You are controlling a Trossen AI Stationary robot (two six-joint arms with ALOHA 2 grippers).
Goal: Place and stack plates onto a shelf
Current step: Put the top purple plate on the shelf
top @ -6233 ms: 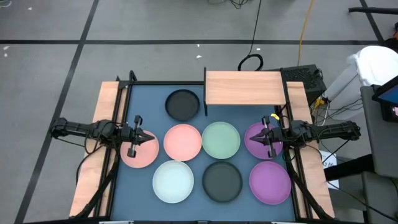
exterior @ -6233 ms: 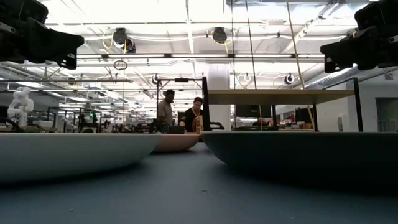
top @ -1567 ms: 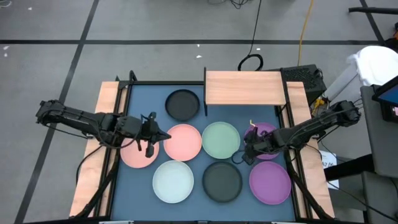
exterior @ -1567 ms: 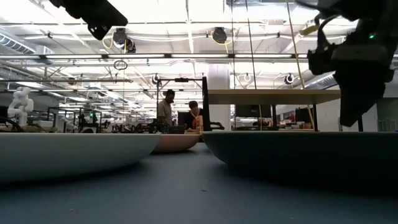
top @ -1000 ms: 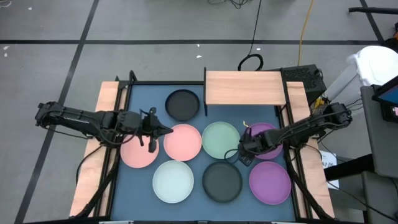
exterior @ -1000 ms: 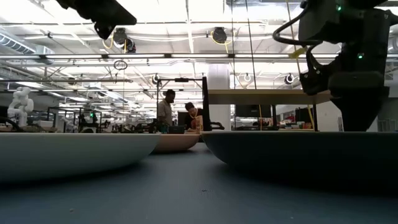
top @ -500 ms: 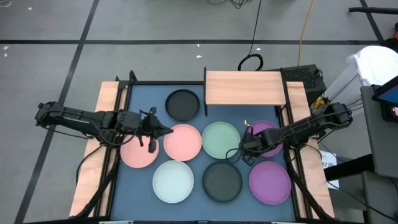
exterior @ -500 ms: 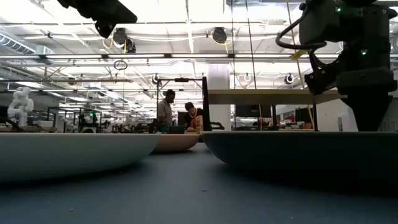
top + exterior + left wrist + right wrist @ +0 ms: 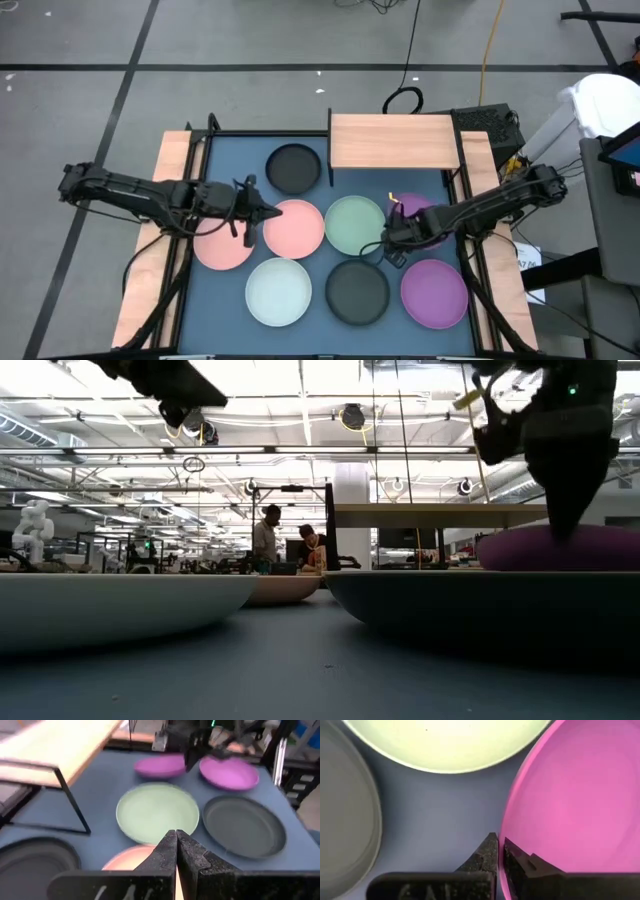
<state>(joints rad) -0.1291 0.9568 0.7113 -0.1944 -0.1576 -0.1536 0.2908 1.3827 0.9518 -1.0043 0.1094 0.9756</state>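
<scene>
Large open robotics lab or industrial hall. Low view: high ceiling (image 9: 300, 400) with exposed trusses, ducts, round hanging lamps (image 9: 352, 415), rows of workstations behind, two people (image 9: 268, 532) standing at distant bench, white humanoid robot (image 9: 32, 525) at 9 o'clock. High view: grey concrete floor (image 9: 250, 40) with dark tape lines, loose cables (image 9: 404, 98) at 12 o'clock of blue surface (image 9: 232, 160).

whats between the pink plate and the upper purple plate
The pale green plate sits between that pink plate and the purple plate, clearest in the high view.
</scene>
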